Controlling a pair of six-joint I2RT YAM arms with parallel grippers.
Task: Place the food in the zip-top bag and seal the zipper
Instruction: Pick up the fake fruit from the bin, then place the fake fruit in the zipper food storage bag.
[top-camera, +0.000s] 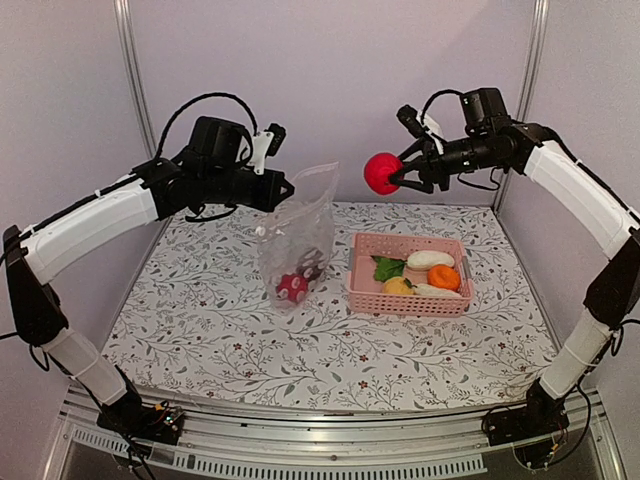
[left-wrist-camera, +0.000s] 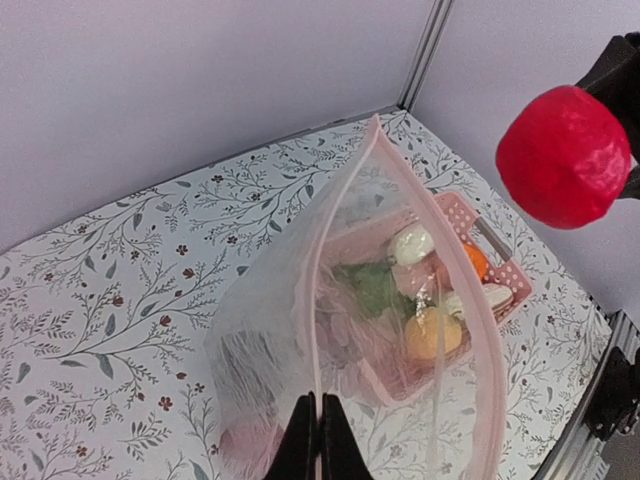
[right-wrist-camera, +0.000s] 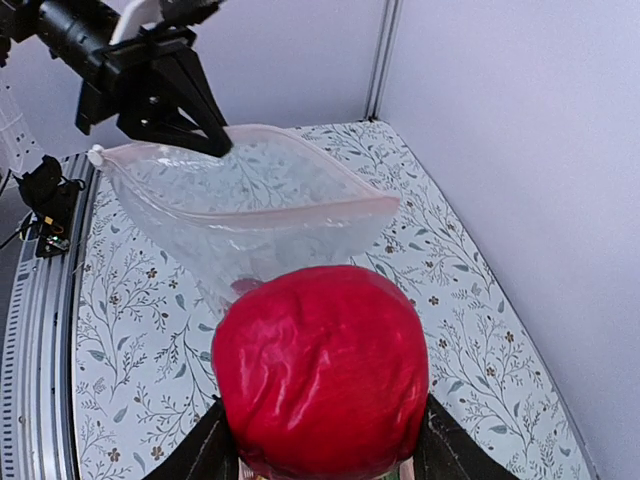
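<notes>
My left gripper (top-camera: 290, 187) is shut on the near rim of the clear zip-top bag (top-camera: 297, 240) and holds it hanging, mouth open, above the table. The pinkish zipper strip (left-wrist-camera: 315, 300) runs from my shut fingertips (left-wrist-camera: 318, 425) round the mouth. A red toy food piece (top-camera: 292, 287) lies in the bag's bottom. My right gripper (top-camera: 402, 174) is shut on a red ball (top-camera: 382, 173), held high to the right of the bag's mouth; it fills the right wrist view (right-wrist-camera: 320, 370). The bag (right-wrist-camera: 250, 200) shows beyond it.
A pink perforated basket (top-camera: 360, 290) stands right of the bag with a green leafy piece (top-camera: 388, 267), white oblongs (top-camera: 430, 259), an orange piece (top-camera: 444, 277) and a yellow piece (top-camera: 398, 286). Walls close the back and sides.
</notes>
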